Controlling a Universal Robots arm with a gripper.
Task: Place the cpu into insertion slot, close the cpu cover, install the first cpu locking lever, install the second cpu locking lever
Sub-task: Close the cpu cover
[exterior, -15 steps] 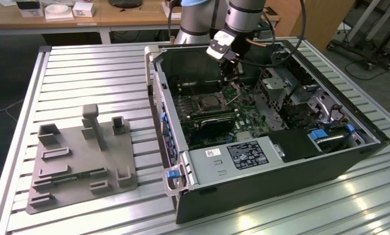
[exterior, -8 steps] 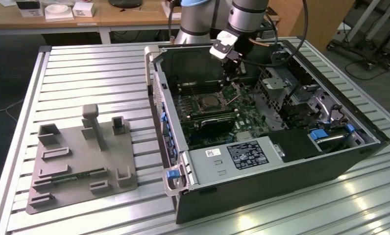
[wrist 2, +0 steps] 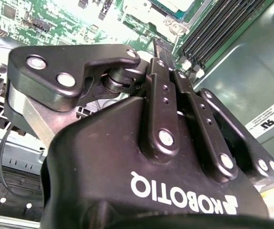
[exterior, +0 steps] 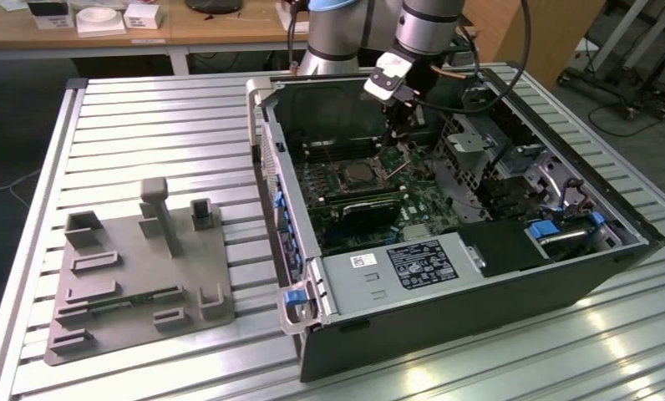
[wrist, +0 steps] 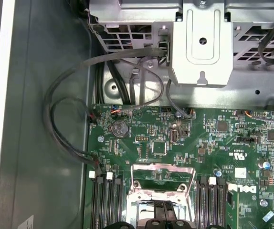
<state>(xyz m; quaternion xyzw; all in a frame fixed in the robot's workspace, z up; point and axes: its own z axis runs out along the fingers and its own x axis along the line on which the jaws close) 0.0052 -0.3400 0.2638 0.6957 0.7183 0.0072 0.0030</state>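
Observation:
In the exterior view my gripper point(exterior: 398, 159) reaches down into the open computer case point(exterior: 310, 276), just to the exterior view's right of the insertion slot point(exterior: 361, 175) on the green board. Both wrist views show the black fingers pressed together, shut, with nothing visible between them. In the first wrist view the gripper point(wrist: 165, 214) sits at the edge of the silvery cpu cover point(wrist: 163, 168), and green board shows through the cover's cut-out. The second wrist view has the gripper point(wrist 2: 162, 47) pointing at the board beside the memory slots. The cpu is hidden.
Memory slots point(wrist: 106, 200) flank the socket. Grey cables point(wrist: 60, 124) loop along the case floor below a metal drive cage point(wrist: 201, 43). A silver-grey labelled box point(exterior: 416, 263) fills the case front. A grey fixture plate point(exterior: 143, 276) with posts sits on the slatted table at the exterior view's left.

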